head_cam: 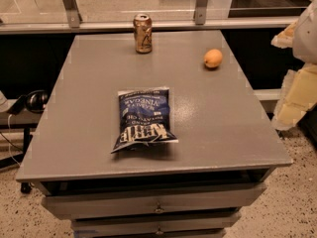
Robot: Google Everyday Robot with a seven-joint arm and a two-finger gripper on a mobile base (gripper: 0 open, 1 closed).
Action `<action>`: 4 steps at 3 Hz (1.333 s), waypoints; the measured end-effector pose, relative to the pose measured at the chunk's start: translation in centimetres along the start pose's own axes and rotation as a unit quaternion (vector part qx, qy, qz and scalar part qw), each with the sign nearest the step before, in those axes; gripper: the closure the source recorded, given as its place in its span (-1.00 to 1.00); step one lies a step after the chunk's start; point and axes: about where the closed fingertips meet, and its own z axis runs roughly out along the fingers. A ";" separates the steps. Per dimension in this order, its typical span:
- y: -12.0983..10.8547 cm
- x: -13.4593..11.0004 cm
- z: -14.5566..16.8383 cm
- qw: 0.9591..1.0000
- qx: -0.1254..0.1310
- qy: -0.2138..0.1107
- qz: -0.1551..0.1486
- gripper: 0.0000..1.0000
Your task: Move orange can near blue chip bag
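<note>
In the camera view the orange can point(142, 32) stands upright at the far edge of the surface point(223, 128), well apart from the blue chip bag point(143, 119) lying mid-surface. I'd take the can around its middle, keeping it level. The gripper point(296, 97) hangs off the right side, partly cut off; I cannot tell its state.

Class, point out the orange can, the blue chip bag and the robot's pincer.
orange can point(142, 37), camera view, side wall at its emblem.
blue chip bag point(144, 118), camera view, middle of printed face.
pincer point(292, 103), camera view, pale body at right edge, beside table.
</note>
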 end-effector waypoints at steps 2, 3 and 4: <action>-1.3 -1.2 1.0 1.000 0.006 -0.027 0.000 -1.00; -4.4 -4.7 4.3 0.996 0.011 -0.085 0.011 -1.00; -9.4 -9.8 7.8 0.986 0.039 -0.158 0.030 -1.00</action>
